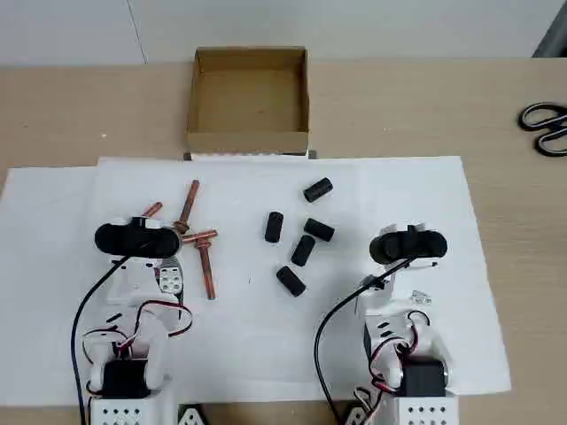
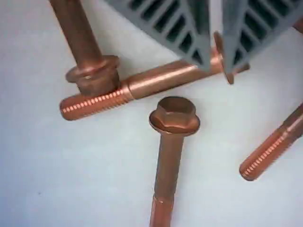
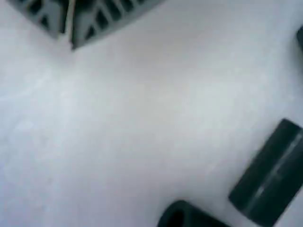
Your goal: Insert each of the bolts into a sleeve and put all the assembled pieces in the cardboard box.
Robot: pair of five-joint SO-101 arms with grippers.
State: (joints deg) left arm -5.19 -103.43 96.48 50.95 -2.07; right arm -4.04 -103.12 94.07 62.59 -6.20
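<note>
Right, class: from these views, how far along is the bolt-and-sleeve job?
Done: nothing yet. The cardboard box is empty, and none of the pieces are assembled. In hand: the left gripper is down at the head of one bolt, among the other loose ones. Left: all five sleeves lie bare on the white sheet, so every insertion and all the boxing remain.

The right gripper [image 3: 69, 34] hangs over white paper [image 3: 132, 123], its grey ribbed fingers [image 3: 104, 16] pressed almost together; reckoned from its tips, one black sleeve [image 3: 270, 175] lies at four o'clock; a second sleeve [image 3: 187, 216], cut off, lies at five o'clock.
</note>
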